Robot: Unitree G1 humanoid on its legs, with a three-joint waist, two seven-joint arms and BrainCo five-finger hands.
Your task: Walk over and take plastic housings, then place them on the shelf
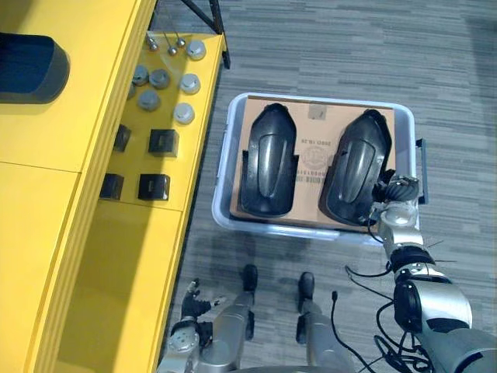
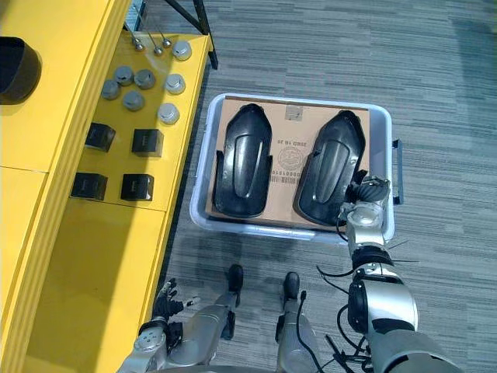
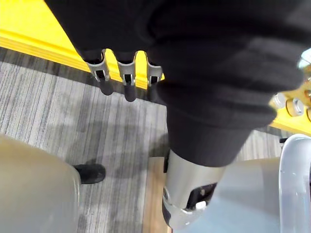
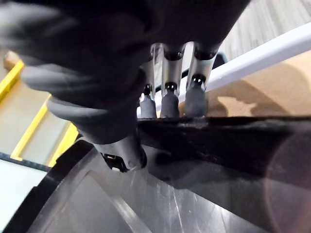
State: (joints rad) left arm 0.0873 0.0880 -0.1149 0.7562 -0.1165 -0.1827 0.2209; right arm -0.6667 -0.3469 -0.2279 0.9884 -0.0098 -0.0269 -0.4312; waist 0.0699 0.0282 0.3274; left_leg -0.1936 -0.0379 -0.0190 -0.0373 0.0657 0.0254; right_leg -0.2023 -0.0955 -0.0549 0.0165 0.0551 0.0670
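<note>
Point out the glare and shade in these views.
Left eye view: pale sheen streaks the left housing and the right housing in the bin; the yellow shelf has its lower board in shade beside its bright top. Right wrist view: the right housing, its rim pinched by the right robot hand, reflects a broad grey glare.

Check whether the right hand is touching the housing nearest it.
Touching. In the right wrist view the right hand pinches the housing rim: fingertips on one side, thumb on the other.
</note>
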